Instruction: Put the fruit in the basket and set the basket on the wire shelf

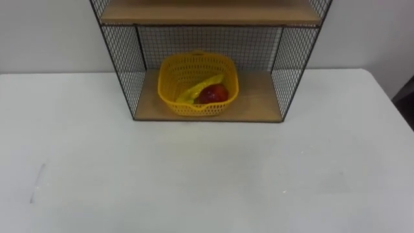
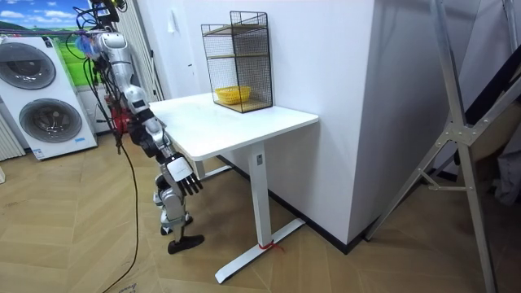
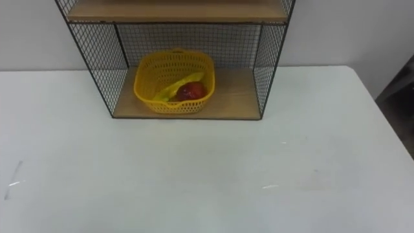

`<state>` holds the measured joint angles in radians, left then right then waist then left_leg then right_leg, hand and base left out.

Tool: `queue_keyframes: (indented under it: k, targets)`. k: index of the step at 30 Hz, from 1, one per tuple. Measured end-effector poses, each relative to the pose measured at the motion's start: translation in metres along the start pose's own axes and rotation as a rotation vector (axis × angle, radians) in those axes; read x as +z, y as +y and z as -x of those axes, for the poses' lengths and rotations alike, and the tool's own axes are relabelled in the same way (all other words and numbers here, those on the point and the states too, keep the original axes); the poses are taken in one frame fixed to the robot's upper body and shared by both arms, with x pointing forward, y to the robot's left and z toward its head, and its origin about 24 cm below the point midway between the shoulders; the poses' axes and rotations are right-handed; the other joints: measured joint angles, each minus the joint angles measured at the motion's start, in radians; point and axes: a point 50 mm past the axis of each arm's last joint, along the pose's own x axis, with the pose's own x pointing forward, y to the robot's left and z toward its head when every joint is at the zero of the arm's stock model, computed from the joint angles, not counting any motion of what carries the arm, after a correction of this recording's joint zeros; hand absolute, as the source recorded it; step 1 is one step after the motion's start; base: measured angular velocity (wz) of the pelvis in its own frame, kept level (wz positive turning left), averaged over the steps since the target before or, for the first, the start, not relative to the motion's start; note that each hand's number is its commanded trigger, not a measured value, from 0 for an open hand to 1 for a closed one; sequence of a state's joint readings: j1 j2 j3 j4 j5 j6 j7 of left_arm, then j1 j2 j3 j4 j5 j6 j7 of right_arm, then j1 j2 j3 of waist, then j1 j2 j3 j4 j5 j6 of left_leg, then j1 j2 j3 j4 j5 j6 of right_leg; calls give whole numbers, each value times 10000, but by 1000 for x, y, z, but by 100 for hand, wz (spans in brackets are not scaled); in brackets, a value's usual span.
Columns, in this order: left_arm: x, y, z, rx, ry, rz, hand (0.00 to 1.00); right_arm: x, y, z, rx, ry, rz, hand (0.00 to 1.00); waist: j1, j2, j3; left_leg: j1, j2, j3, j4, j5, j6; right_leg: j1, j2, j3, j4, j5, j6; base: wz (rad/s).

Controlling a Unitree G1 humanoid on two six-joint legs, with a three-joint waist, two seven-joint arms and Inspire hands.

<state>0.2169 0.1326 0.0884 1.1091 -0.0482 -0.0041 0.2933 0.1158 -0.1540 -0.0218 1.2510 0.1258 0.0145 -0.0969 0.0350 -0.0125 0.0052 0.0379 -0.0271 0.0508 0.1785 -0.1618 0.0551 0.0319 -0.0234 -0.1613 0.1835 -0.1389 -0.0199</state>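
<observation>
atop the white table (image 1: 207, 181) by the wall — wire shelf (image 1: 129, 71) holding the basket (image 1: 169, 81) of fruit (image 1: 213, 94); beside the table, right hand (image 2: 181, 172) hangs slack-fingered.

— What's in front of you?
— White table (image 1: 194, 181), smooth top. Its far edge meets a plain white wall (image 1: 45, 32). Light is soft and even. It's dark past the table's right corner.

— And the room around it?
— From the room view: wood floor (image 2: 81, 252), boards laid in a zigzag. My table stands on a white leg (image 2: 259, 195) with a flat foot. Two washing machines (image 2: 45, 110) are stacked at the far left, with a bright landscape picture (image 2: 32, 16) above them. A broad white wall block (image 2: 326, 73) stands right of the table. A grey metal frame (image 2: 456, 130) leans at the near right, with pale cloth behind it.
</observation>
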Motion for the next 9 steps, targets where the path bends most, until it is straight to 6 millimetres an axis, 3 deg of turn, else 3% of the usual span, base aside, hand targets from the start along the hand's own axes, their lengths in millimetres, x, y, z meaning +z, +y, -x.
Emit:
queue_keyframes:
  k: [9]
  targets:
    - [-42,17,4,691,2115,982,0,-23,-6,2,-170,961,-595,0,-12,63,-16,369,7,-3,-73,-153,-29,409,40,151,-150,-107,68,-2]
